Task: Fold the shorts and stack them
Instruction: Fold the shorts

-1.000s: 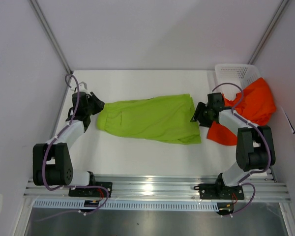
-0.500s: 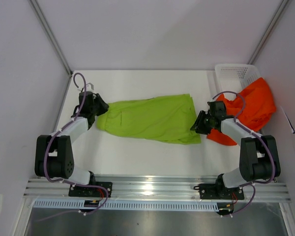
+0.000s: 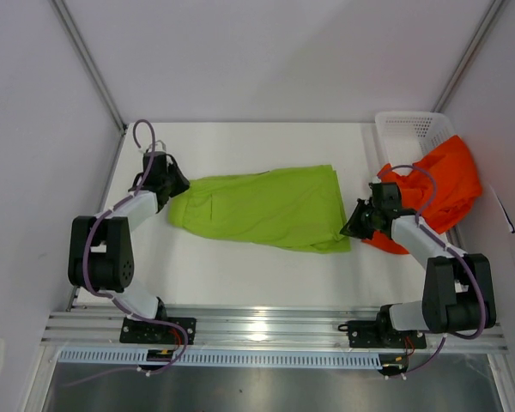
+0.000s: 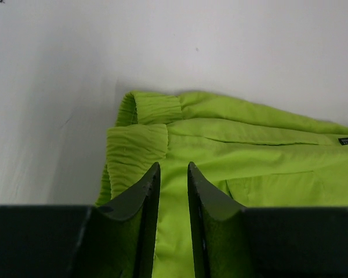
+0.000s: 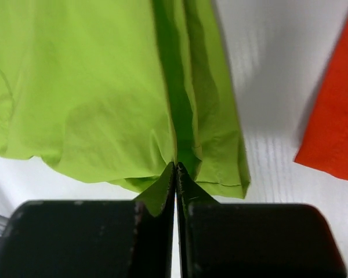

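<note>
Shorts (image 3: 266, 210) pinched by right end effector (image 5: 175, 167); left end effector (image 4: 173, 171) ajar.

white table (image 3: 240, 150) enclosed by plain white walls (image 3: 275, 51); aluminium rail (image 3: 266, 326) at 6 o'clock, white mesh basket (image 3: 408, 129) at 2 o'clock.

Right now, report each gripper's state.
Left gripper: open a little, over the lime green shorts.
Right gripper: shut, pinching the lime green shorts' hem.
</note>
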